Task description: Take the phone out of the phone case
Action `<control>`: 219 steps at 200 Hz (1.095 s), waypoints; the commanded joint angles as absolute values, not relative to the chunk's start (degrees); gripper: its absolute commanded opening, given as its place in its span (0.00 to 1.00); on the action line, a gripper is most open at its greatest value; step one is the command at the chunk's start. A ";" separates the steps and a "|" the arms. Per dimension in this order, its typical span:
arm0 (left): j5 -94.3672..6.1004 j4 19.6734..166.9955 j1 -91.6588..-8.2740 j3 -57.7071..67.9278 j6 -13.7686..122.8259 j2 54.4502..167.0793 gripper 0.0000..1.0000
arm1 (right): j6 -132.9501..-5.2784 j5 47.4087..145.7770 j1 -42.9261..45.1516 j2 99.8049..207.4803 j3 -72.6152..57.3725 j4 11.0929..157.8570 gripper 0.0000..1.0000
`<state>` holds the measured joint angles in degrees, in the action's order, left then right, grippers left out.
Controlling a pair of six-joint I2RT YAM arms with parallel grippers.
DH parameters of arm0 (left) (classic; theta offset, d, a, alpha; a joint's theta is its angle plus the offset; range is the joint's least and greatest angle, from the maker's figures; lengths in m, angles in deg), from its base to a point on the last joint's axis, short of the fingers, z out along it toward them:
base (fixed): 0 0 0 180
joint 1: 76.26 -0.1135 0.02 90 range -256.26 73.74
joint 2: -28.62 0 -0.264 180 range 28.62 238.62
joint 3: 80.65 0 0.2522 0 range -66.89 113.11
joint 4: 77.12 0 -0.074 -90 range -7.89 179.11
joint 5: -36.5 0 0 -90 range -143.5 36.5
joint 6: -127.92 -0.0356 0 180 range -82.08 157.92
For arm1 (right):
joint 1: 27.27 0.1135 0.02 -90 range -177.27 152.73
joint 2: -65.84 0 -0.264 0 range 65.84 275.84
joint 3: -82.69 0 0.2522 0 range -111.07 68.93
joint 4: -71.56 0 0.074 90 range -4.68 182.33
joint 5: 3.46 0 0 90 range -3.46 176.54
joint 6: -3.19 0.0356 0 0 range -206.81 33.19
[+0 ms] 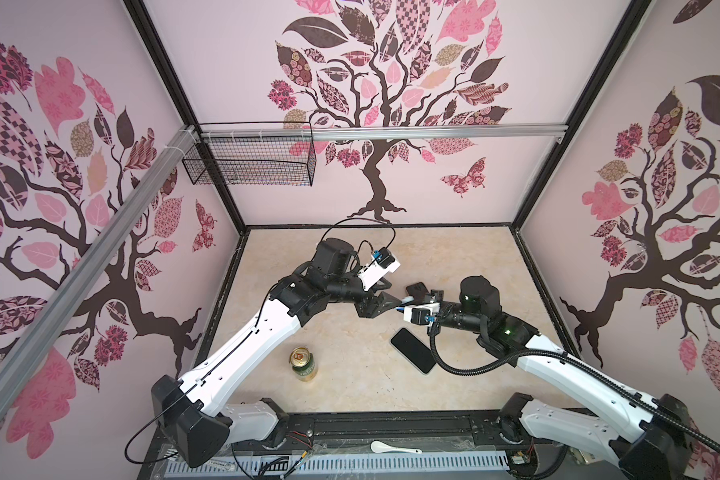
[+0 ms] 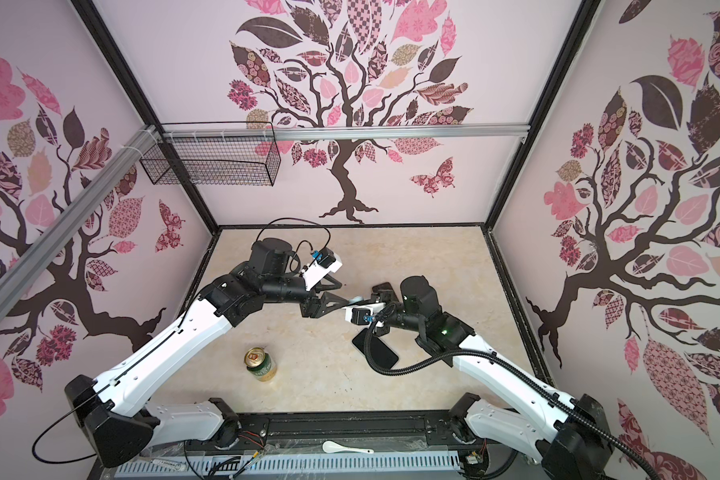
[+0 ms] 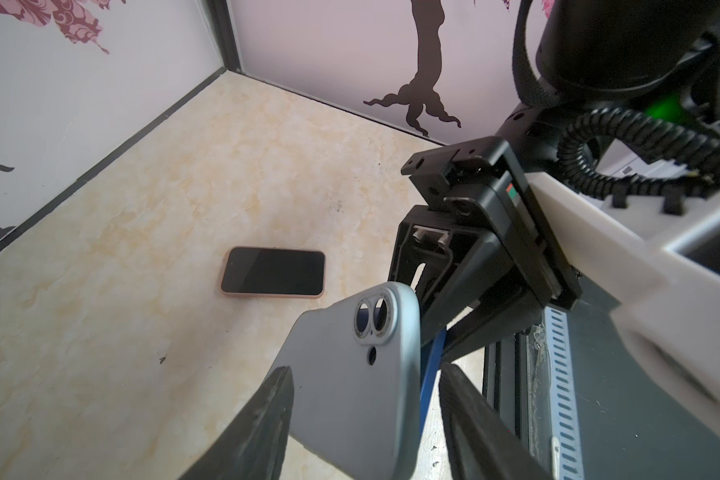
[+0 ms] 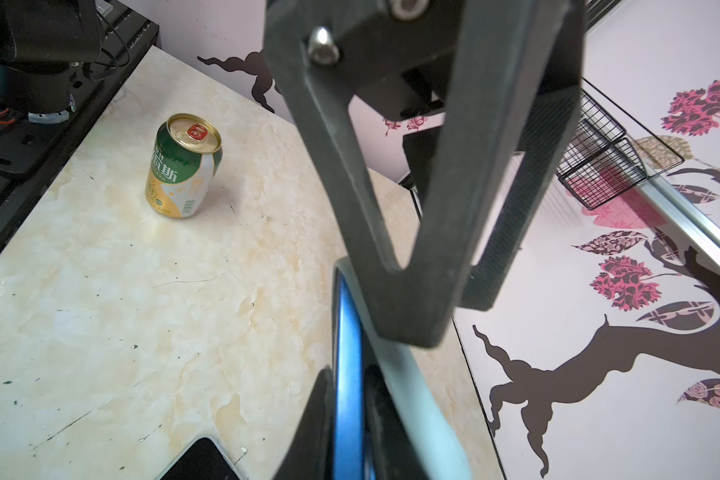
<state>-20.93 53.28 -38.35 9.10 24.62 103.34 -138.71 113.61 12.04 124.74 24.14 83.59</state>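
Above the middle of the table the two grippers meet. My right gripper point(image 4: 350, 374) is shut on the thin blue phone point(image 4: 346, 332), which shows edge-on between its jaws. The pale grey-blue phone case point(image 3: 350, 395), with its camera cut-out facing the left wrist view, has peeled away from the phone's blue edge point(image 3: 431, 361). My left gripper point(image 3: 366, 370) straddles the case. One finger point(image 3: 267, 415) lies against a case edge, and a gap shows at the other finger point(image 3: 474, 424). In both top views the case is a pale sliver point(image 1: 408, 300) point(image 2: 355, 300) between the grippers.
A green and gold can point(image 1: 303, 365) stands front left. A black phone point(image 1: 413, 350) lies flat under the right arm. Another dark phone in a pink case point(image 3: 273, 271) lies farther back. A wire basket point(image 1: 250, 160) hangs on the back wall. A white spoon point(image 1: 393, 448) rests on the front rail.
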 commanded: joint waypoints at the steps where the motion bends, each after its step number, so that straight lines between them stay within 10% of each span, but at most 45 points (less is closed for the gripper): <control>1: -20.12 53.08 -38.09 11.37 25.35 104.19 0.58 | -139.19 114.67 12.49 124.85 20.68 81.31 0.00; 219: -29.22 42.54 -35.54 16.93 18.51 110.21 0.27 | -137.63 115.13 12.72 124.38 20.68 81.81 0.00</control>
<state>-23.57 46.24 -35.18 14.56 20.93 109.20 -137.99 113.09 12.30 124.74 24.11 85.23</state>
